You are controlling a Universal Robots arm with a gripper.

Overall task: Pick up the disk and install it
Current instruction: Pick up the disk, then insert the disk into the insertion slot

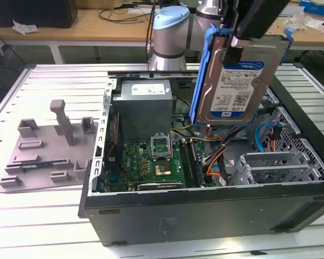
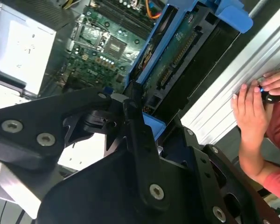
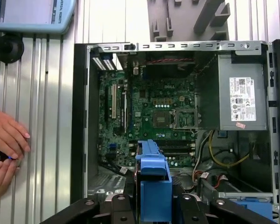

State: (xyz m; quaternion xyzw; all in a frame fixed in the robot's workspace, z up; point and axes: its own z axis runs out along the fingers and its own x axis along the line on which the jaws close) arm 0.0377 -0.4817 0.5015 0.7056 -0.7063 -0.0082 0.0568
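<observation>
One disk (image 1: 238, 81) hangs on edge, clamped by the gripper (image 1: 235, 46) above the open computer case (image 1: 205, 210), toward the exterior view's right. Doing this well, I judge, means keeping it square to the drive cage (image 1: 275, 167) and clear of the cables (image 1: 216, 156).

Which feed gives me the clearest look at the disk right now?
The exterior view: the disk hangs label-side out above the open case. The second wrist view shows its circuit-board side; the first wrist view, its blue carrier edge-on.
</observation>
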